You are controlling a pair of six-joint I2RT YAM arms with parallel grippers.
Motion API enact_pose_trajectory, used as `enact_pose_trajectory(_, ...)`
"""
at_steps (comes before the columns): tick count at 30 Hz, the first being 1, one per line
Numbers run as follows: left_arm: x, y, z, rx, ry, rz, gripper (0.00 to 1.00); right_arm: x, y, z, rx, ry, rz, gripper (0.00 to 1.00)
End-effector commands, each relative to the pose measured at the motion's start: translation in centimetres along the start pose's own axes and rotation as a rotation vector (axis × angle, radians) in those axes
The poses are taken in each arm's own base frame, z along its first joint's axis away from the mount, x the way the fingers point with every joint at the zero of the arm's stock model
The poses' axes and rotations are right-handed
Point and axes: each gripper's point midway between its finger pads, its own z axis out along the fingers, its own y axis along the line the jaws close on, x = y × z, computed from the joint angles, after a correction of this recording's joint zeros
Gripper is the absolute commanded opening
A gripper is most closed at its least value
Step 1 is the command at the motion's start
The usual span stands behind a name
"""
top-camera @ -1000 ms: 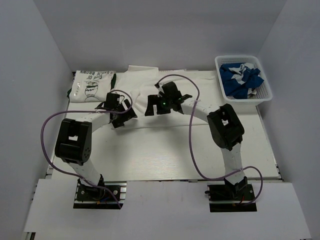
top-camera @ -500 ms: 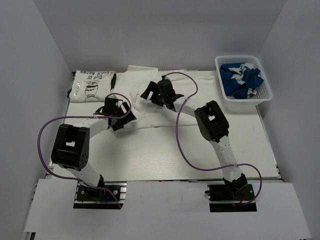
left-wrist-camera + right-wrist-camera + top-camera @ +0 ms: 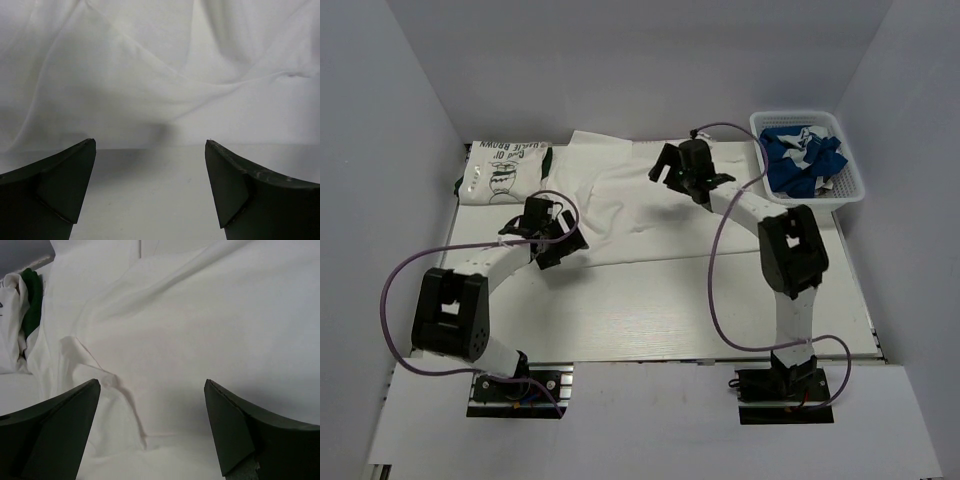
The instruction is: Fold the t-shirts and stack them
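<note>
A white t-shirt (image 3: 640, 205) lies spread and wrinkled across the back middle of the table. My left gripper (image 3: 558, 240) is open and empty at the shirt's near left edge. In the left wrist view (image 3: 150, 142) bare table lies between its fingers, with the shirt's edge (image 3: 160, 75) just ahead. My right gripper (image 3: 672, 170) is open and empty, raised over the shirt's back right part (image 3: 200, 330). A folded white shirt with green print (image 3: 505, 170) lies at the back left, and its edge shows in the right wrist view (image 3: 30, 305). A blue shirt (image 3: 802, 155) lies crumpled in the basket.
A white mesh basket (image 3: 850, 190) stands at the back right corner. White walls close in the table on the left, back and right. Purple cables loop from both arms over the near part of the table (image 3: 650, 310).
My right gripper has moved from the shirt's middle to the right and back, toward the basket. My left gripper has shifted only slightly at the shirt's near left edge.
</note>
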Motion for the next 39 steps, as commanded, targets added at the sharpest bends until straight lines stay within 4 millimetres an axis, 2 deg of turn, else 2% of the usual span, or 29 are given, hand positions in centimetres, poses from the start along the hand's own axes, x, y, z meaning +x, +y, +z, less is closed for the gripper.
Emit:
enact_pose_trajectory(1,-2.2,-2.0,-2.9,0.063,-0.085,0.034,1.00,-3.3,-1.0,-5.5,0.060,-0.047,-0.111,0.90)
enact_pose_trajectory(2,-2.8,-2.4,-3.1,0.073,-0.099,0.035,1.00,-2.0,-3.7,-6.1,0.146,-0.022,-0.129,0.90)
enact_pose_trajectory(3,-3.3,-2.0,-3.2,0.047,-0.117,0.062,1.00,-2.2,-5.3,-8.1,0.196,-0.022,-0.122,0.90)
enact_pose_trajectory(4,-4.1,-2.0,-3.6,0.027,-0.140,0.061,1.00,-1.0,-8.1,-8.8,0.289,-0.009,-0.127,0.90)
enact_pose_trajectory(5,-4.4,-1.6,-3.4,-0.005,-0.148,0.059,1.00,-0.1,-9.3,-9.6,0.330,0.016,-0.121,0.90)
enact_pose_trajectory(6,-5.2,-0.9,-3.3,-0.033,-0.167,0.045,1.00,1.1,-12.1,-11.3,0.395,0.042,-0.108,0.90)
enact_pose_trajectory(8,-6.1,-0.7,-2.3,-0.070,-0.171,0.052,1.00,1.1,-14.6,-12.5,0.466,0.035,-0.097,0.90)
enact_pose_trajectory(10,-6.5,-2.1,-1.3,-0.013,-0.154,0.079,1.00,2.1,-17.1,-12.9,0.506,0.071,-0.102,0.90)
enact_pose_trajectory(11,-7.2,-2.8,-0.9,0.008,-0.161,0.081,1.00,2.2,-18.0,-12.8,0.520,0.085,-0.099,0.90)
enact_pose_trajectory(15,-7.7,-3.3,2.4,0.001,-0.114,0.080,1.00,2.8,-19.7,-11.0,0.521,0.168,-0.124,0.90)
enact_pose_trajectory(17,-6.7,-2.4,4.3,-0.038,-0.057,0.076,1.00,3.7,-21.1,-9.9,0.557,0.211,-0.120,0.90)
enact_pose_trajectory(19,-5.9,-1.7,4.9,-0.060,-0.024,0.073,1.00,4.8,-22.2,-10.0,0.595,0.247,-0.115,0.90)
enact_pose_trajectory(20,-4.5,-0.6,5.1,-0.084,0.012,0.071,1.00,6.3,-22.9,-10.5,0.618,0.282,-0.088,0.90)
enact_pose_trajectory(21,-3.9,-0.2,5.0,-0.090,0.021,0.070,1.00,6.4,-23.0,-11.0,0.621,0.279,-0.076,0.90)
enact_pose_trajectory(22,-3.2,0.2,4.8,-0.098,0.032,0.059,1.00,8.2,-23.4,-11.7,0.622,0.327,-0.053,0.90)
enact_pose_trajectory(23,-1.0,1.2,4.7,-0.117,0.069,0.050,1.00,10.4,-24.1,-13.0,0.659,0.369,0.002,0.90)
enact_pose_trajectory(24,-0.8,1.2,3.8,-0.109,0.057,0.036,1.00,10.0,-23.4,-14.0,0.642,0.350,0.024,0.90)
enact_pose_trajectory(25,1.1,2.7,3.5,-0.145,0.083,0.014,1.00,12.9,-24.0,-15.5,0.648,0.410,0.070,0.90)
enact_pose_trajectory(26,2.4,3.1,3.0,-0.158,0.105,-0.008,1.00,13.5,-23.7,-17.1,0.630,0.396,0.097,0.90)
enact_pose_trajectory(27,3.5,3.6,2.5,-0.164,0.132,-0.027,1.00,15.9,-24.5,-18.8,0.642,0.447,0.108,0.90)
enact_pose_trajectory(28,5.4,4.5,1.5,-0.169,0.165,-0.042,1.00,17.1,-24.2,-19.6,0.620,0.475,0.141,0.90)
enact_pose_trajectory(29,6.9,5.1,0.7,-0.184,0.203,-0.070,1.00,19.6,-25.1,-22.1,0.640,0.514,0.154,0.90)
enact_pose_trajectory(30,9.6,6.5,-0.1,-0.211,0.255,-0.087,1.00,19.7,-24.6,-22.9,0.619,0.507,0.168,0.90)
enact_pose_trajectory(31,10.6,7.1,-0.8,-0.224,0.266,-0.108,1.00,20.3,-24.6,-23.6,0.610,0.517,0.175,0.90)
enact_pose_trajectory(32,11.2,7.3,-2.2,-0.224,0.254,-0.152,1.00,19.5,-23.4,-24.1,0.553,0.477,0.184,0.90)
enact_pose_trajectory(33,12.8,8.4,-3.0,-0.248,0.276,-0.175,1.00,21.8,-24.2,-25.7,0.563,0.528,0.193,0.90)
enact_pose_trajectory(34,13.3,8.6,-3.7,-0.252,0.275,-0.190,1.00,22.3,-24.2,-26.4,0.564,0.543,0.195,0.90)
enact_pose_trajectory(37,12.9,7.7,-6.6,-0.210,0.235,-0.217,1.00,21.5,-22.8,-27.9,0.509,0.523,0.186,0.90)
enact_pose_trajectory(39,10.8,6.0,-8.4,-0.125,0.145,-0.209,1.00,18.9,-21.3,-28.0,0.446,0.445,0.142,0.90)
